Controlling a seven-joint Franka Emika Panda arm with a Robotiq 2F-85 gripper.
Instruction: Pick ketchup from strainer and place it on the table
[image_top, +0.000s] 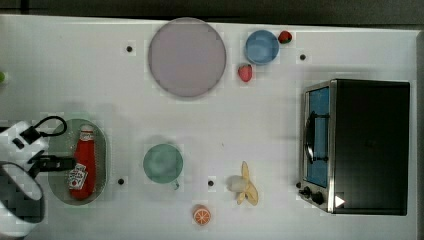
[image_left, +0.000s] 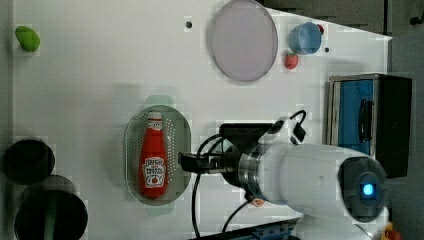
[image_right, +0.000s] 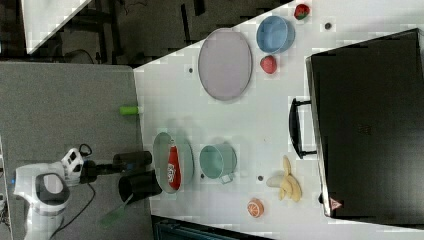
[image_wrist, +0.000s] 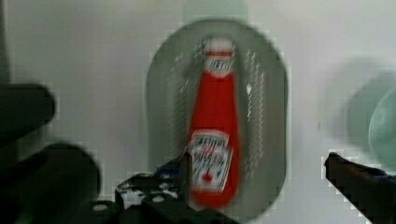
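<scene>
The red ketchup (image_top: 84, 162) with a white cap and label lies flat in the pale green oval strainer (image_top: 102, 150) on the white table (image_top: 250, 125), near the top view's left edge. My gripper (image_top: 67, 162) hovers over the strainer's side, level with the bottle's label end. In the wrist view the ketchup (image_wrist: 215, 121) lies lengthwise in the strainer (image_wrist: 268, 116), and my gripper (image_wrist: 259, 170) is open, its fingertips (image_wrist: 183, 170) wide apart with nothing between them. The left view shows the gripper (image_left: 187, 162) just beside the ketchup (image_left: 153, 157).
A green cup (image_top: 162, 163) stands close to the strainer on the top view's right. Farther off are a banana (image_top: 246, 185), an orange half (image_top: 201, 215), a lilac plate (image_top: 186, 56), a blue bowl (image_top: 261, 47), two strawberries and a toaster oven (image_top: 357, 145). Black cups (image_left: 29, 161) stand on my side of the strainer.
</scene>
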